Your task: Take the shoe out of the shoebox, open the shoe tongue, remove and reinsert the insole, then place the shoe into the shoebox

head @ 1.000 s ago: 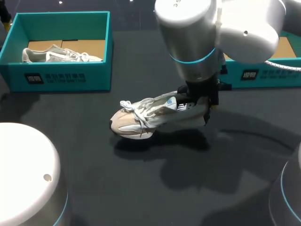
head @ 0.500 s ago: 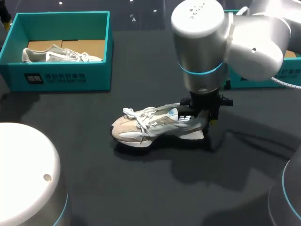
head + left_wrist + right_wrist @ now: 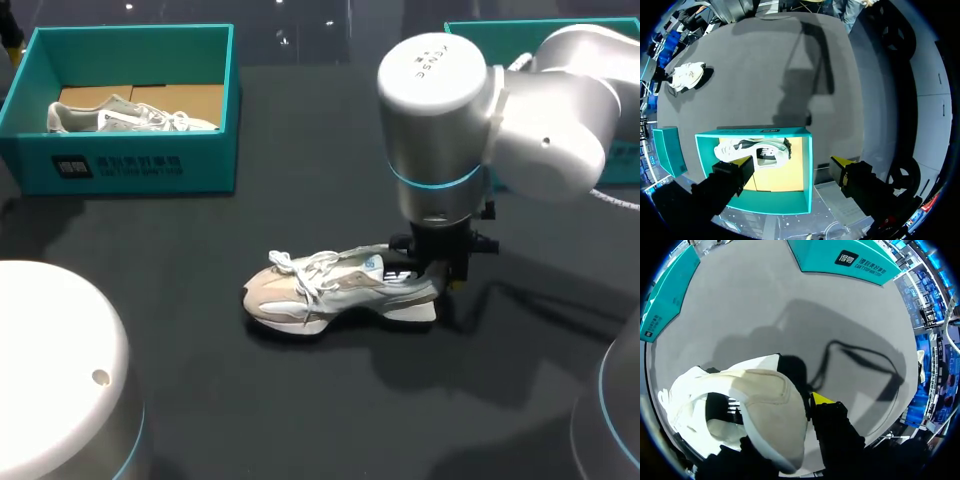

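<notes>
Head view: at the far left corner of the dark matte table (image 3: pixel 200 400), an open teal cardboard shoebox (image 3: pixel 130 165) with a bare brown floor. Holds a grey-and-white sneaker (image 3: pixel 120 116) lying on its side. At far right, a second teal box (image 3: pixel 520 30), half hidden behind the silver right arm (image 3: pixel 470 120); contents out of sight. Mid-table, sole down, the cream-and-grey lace-up shoe (image 3: pixel 335 290), mesh upper, loose white laces, toe pointing to the left arm's side. At its heel, the right gripper (image 3: pixel 440 272).

Left wrist view: well above the teal cardboard shoebox (image 3: pixel 807 170), the left gripper (image 3: pixel 792 162), yellow-tipped fingers (image 3: pixel 746 162) spread wide, touching nothing. Under it, inside the box, the grey-and-white sneaker (image 3: pixel 752 150) close against one wall. Far across the table, the cream-and-grey lace-up shoe (image 3: pixel 687 75).

Right wrist view: filling the foreground, the padded, rounded heel of the cream-and-grey lace-up shoe (image 3: pixel 755 410), dark opening beside it. Right gripper (image 3: pixel 790 410) pinched on the heel collar, one yellow fingertip (image 3: pixel 821 399) pressed outside, the other down inside the shoe.
</notes>
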Motion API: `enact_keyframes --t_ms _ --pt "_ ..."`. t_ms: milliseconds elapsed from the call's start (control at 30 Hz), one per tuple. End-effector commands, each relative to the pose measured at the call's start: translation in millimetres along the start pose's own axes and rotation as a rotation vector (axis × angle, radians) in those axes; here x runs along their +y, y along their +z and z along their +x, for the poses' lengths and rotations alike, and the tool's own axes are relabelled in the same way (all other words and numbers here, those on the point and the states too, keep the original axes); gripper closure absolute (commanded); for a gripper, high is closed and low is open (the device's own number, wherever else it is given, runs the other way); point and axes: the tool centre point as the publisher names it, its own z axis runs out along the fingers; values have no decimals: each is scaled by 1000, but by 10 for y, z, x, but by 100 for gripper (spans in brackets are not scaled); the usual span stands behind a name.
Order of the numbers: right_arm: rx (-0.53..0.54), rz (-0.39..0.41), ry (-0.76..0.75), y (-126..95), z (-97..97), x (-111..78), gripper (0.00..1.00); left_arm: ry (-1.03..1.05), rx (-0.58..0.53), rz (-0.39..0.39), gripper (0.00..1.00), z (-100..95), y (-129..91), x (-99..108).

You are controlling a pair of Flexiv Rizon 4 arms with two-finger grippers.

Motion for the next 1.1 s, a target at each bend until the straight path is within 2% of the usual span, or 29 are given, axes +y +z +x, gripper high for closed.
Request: enact_keyframes --t_ms 33,633,1100 --pt "6 0 -3 82 38 -28 100 1 1 -2 0 1 -2 -11" --pt "35 40 -22 383 93 -95 100 1 1 -2 0 1 -2 -11" --pt "32 82 -7 499 98 -122 100 1 1 -2 0 1 -2 -11"
